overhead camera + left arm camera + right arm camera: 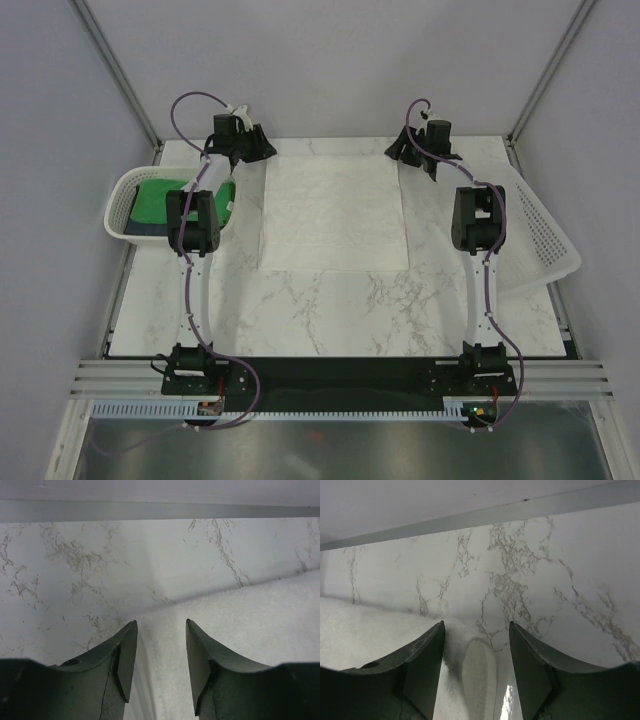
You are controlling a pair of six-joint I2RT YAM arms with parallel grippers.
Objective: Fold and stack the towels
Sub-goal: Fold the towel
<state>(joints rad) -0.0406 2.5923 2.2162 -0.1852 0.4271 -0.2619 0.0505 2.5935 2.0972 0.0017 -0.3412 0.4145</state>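
The large white towel (333, 212) lies flat in the middle of the marble table, with straight edges. My left gripper (264, 151) stands open just over its far left corner, nothing between the fingers; the left wrist view shows the towel (250, 625) running under the open jaws (161, 630). Over the far right corner my right gripper (404, 151) is open too. In the right wrist view that towel corner (477, 670) curls up between the spread fingers (476, 630), untouched. The green towel (160, 203) lies on the navy towel (148, 229) in the left basket.
A white perforated basket (122, 200) holding the two small towels sits at the table's left edge, partly behind my left arm. Another white basket (540, 235) stands turned at an angle at the right edge. A grey rail (150, 510) runs along the table's far edge.
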